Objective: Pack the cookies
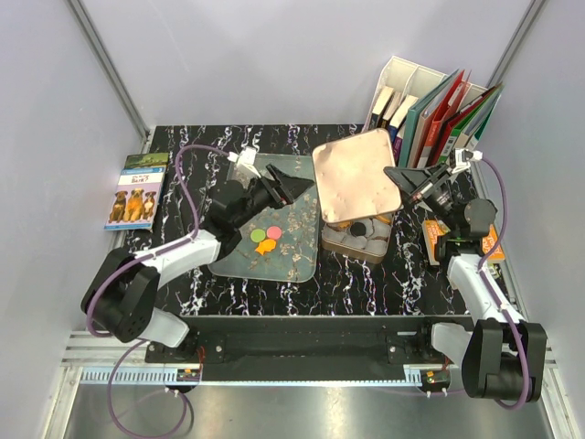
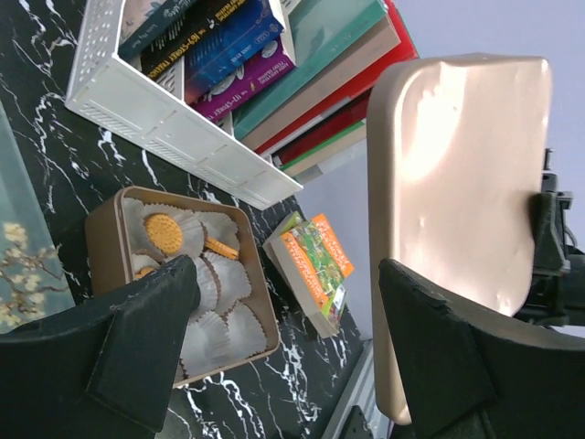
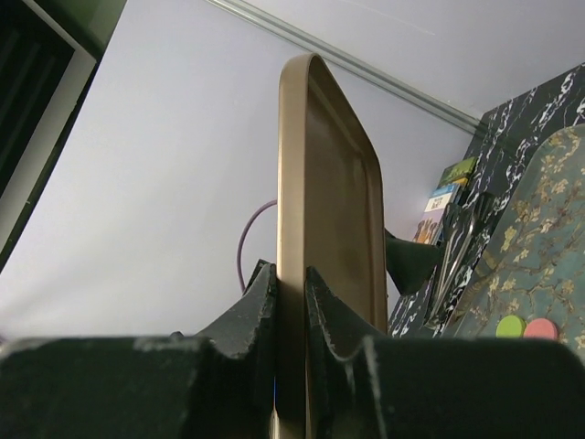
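Green (image 1: 259, 235), pink (image 1: 274, 232) and orange (image 1: 266, 247) cookies lie on the floral glass tray (image 1: 292, 261). The open gold tin (image 1: 384, 247) holds white paper cups, with a black cookie (image 1: 360, 229) and at least three orange cookies (image 2: 164, 233) in them. My right gripper (image 1: 402, 178) is shut on the right edge of the gold lid (image 1: 356, 174), holding it tilted above the tin; the wrist view shows the fingers (image 3: 265, 302) clamping the lid (image 3: 334, 210). My left gripper (image 1: 297, 192) is open and empty by the lid's left edge; it is also seen in the left wrist view (image 2: 292, 338).
A white file holder (image 1: 430, 105) with books and folders stands at the back right. A small orange booklet (image 1: 434, 240) lies right of the tin. A dog-cover book (image 1: 137, 190) lies on the table's left edge.
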Tool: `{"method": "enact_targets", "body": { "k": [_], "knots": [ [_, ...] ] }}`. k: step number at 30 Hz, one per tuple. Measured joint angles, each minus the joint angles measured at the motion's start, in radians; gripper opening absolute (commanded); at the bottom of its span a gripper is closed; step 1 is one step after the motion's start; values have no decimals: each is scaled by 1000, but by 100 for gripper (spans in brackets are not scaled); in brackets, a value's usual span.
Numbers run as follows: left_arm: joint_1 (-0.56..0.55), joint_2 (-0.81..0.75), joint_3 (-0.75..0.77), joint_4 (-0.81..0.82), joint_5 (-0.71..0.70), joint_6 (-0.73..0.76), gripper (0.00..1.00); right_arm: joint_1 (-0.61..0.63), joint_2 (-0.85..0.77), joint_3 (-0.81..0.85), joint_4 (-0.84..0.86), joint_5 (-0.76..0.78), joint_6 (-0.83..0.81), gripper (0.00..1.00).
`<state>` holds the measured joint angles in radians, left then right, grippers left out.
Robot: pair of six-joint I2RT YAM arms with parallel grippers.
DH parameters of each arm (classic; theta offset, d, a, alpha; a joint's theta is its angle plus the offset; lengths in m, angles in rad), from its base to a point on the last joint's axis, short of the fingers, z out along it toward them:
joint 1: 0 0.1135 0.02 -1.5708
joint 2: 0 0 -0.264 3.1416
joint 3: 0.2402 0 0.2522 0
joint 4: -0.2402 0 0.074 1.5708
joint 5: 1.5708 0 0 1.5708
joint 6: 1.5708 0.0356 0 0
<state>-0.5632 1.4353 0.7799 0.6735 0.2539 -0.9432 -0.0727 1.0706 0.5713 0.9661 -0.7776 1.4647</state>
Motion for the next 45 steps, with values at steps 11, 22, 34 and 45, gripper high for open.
{"method": "enact_targets", "body": {
  "k": [11, 22, 34, 45],
  "knots": [
    [-5, -20, -133, 263, -23, -89, 77, 1, -4, -31, -9, 2, 8, 0],
    [-31, 88, -87, 412, 31, -156, 73, 1, 3, -35, -9, 2, 12, 0],
    [-64, 159, -29, 418, 82, -179, 32, 1, 10, -37, -14, 1, 14, 0],
    [-58, 131, 10, 256, 93, -130, 6, -3, -33, -23, -215, 21, -93, 10]
  ]
}}
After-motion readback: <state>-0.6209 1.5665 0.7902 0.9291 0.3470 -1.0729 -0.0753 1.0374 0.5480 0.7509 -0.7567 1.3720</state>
